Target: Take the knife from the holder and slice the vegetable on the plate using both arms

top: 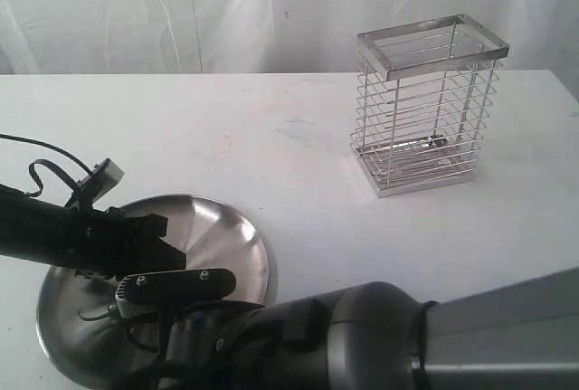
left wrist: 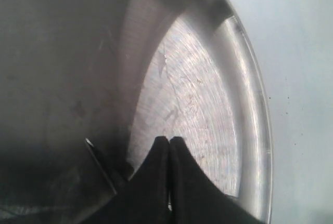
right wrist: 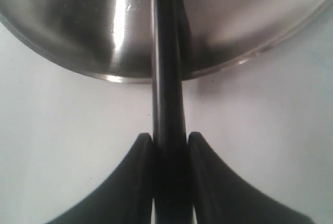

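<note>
My right gripper (right wrist: 170, 138) is shut on the knife's (right wrist: 167, 78) black handle, which runs out over the rim of the steel plate (right wrist: 78, 26). The blade is hard to make out against the reflections. My left gripper (left wrist: 169, 140) hangs shut over the plate (left wrist: 197, 94), its fingertips touching with nothing visible between them. A thin dark strip with a bright edge (left wrist: 99, 164) slants beside the left gripper's fingers; I cannot tell whether it is the blade. In the exterior view both arms meet over the plate (top: 226, 236) at the front left. The vegetable is hidden.
The wire holder (top: 425, 109) stands at the back right of the white table (top: 298, 155), with no knife showing inside. The right arm's bulky grey body (top: 389, 336) fills the front of the exterior view. A white curtain hangs behind the table.
</note>
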You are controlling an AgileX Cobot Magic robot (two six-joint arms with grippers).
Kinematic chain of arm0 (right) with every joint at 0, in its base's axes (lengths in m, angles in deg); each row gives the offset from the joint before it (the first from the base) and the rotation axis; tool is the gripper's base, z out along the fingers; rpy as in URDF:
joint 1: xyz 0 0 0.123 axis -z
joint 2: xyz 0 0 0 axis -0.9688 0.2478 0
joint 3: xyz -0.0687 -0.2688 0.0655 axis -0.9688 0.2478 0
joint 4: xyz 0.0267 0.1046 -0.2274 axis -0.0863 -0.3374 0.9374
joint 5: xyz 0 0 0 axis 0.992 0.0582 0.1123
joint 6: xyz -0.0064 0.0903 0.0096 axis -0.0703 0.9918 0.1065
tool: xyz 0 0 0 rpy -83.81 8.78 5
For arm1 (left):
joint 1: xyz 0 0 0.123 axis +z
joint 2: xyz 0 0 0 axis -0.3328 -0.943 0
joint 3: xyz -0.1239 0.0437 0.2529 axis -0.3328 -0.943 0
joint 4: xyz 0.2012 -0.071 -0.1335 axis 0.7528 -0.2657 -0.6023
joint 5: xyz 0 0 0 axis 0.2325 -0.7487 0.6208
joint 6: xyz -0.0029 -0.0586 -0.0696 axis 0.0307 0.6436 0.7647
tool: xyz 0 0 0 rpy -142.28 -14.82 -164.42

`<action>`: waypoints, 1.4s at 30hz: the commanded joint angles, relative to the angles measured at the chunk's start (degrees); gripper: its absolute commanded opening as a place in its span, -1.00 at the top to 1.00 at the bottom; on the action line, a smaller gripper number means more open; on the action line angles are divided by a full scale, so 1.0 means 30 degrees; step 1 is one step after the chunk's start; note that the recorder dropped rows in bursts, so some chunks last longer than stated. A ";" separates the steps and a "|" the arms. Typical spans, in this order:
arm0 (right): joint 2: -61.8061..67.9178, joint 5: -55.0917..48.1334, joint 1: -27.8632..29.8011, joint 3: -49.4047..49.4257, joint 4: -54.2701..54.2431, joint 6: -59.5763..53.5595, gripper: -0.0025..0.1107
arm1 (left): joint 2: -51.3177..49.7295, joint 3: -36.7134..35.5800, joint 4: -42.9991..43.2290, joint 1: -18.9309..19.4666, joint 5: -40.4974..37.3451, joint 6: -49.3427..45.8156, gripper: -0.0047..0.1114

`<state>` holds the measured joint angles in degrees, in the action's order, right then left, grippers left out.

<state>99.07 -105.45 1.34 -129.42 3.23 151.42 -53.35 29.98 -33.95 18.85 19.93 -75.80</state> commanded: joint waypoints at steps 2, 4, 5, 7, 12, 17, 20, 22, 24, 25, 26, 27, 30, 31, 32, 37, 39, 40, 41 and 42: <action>0.0039 -0.1158 0.0038 -0.0098 -0.0511 0.0053 0.96 | -0.1055 -0.0317 0.1399 -0.0027 0.2358 0.0066 0.92; 0.0039 -0.2099 0.0038 -0.0098 -0.1237 -0.0748 0.96 | -0.1337 -0.0317 0.1399 -0.0027 0.2398 0.0066 0.92; 0.0039 -0.2492 0.0038 -0.0098 -0.1512 -0.0999 0.96 | -0.1496 -0.0317 0.1399 -0.0027 0.2359 0.0066 0.92; 0.0039 -0.2604 0.0038 -0.0098 -0.1927 -0.1504 0.96 | -0.1736 -0.0317 0.1399 -0.0027 0.2395 0.0066 0.92; 0.0084 -0.2413 0.0038 -0.0098 -0.2382 -0.2036 0.96 | -0.2188 -0.0317 0.1399 -0.0027 0.2507 0.0066 0.92; 0.0832 -0.2477 0.0038 -0.0098 -0.4821 -0.3750 0.96 | -0.2224 -0.0317 0.1399 -0.0027 0.2507 0.0066 0.92; 0.0964 -0.2477 0.0038 -0.0098 -0.6850 -0.5500 0.96 | -0.2224 -0.0317 0.1520 -0.0027 0.2507 0.0066 0.92; 0.0964 -0.2477 0.0038 -0.0098 -0.7099 -0.5550 0.96 | -0.2224 -0.0317 0.1520 -0.0027 0.2507 0.0066 0.92; 0.0964 -0.2513 0.0038 -0.0098 -0.7098 -0.5550 0.96 | -0.2224 -0.0317 0.1520 -0.0027 0.2543 0.0066 0.92; 0.0964 -0.2550 0.0038 -0.0098 -0.7098 -0.5550 0.96 | -0.2224 -0.0317 0.1520 -0.0027 0.2543 0.0066 0.92; 0.0964 -0.2550 0.0038 -0.0098 -0.7098 -0.5550 0.96 | -0.2224 -0.0317 0.1520 -0.0027 0.2543 0.0066 0.92; 0.0964 -0.2550 0.0038 -0.0098 -0.7098 -0.5550 0.96 | -0.2224 -0.0317 0.1520 -0.0027 0.2543 0.0066 0.92; 0.0964 -0.2516 0.0038 -0.0098 -0.6980 -0.5550 0.96 | -0.2224 -0.0317 0.1520 -0.0027 0.2470 0.0066 0.92; 0.0964 -0.2516 0.0038 -0.0098 -0.6842 -0.5550 0.96 | -0.2187 -0.0194 0.0844 -0.0027 0.2136 -0.0010 0.92; 0.0964 -0.2481 0.0038 -0.0098 -0.6847 -0.5550 0.96 | -0.2152 -0.0038 0.0618 -0.0027 0.1773 -0.0105 0.92; 0.0964 -0.2433 0.0038 -0.0098 -0.6847 -0.5550 0.96 | -0.0376 0.1235 0.1066 -0.0027 -0.0372 -0.0457 0.92; 0.0964 -0.2432 0.0038 -0.0098 -0.6638 -0.5550 0.96 | 0.0370 0.1235 0.1367 -0.0027 -0.0219 -0.0423 0.92; 0.0964 -0.2394 0.0038 -0.0098 -0.6647 -0.5550 0.96 | 0.0664 0.1235 0.1100 -0.0027 0.0297 -0.0570 0.92; 0.0964 -0.2394 0.0038 -0.0098 -0.6647 -0.5550 0.96 | 0.0927 0.1235 0.0779 -0.0027 0.0733 -0.0952 0.92; 0.0964 -0.2359 0.0038 -0.0098 -0.6647 -0.5550 0.96 | 0.1132 0.1325 0.0665 -0.0027 0.1006 -0.1422 0.92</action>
<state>101.90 -111.10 1.45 -130.13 -16.30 134.61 -51.50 33.70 -30.60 18.85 22.02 -78.13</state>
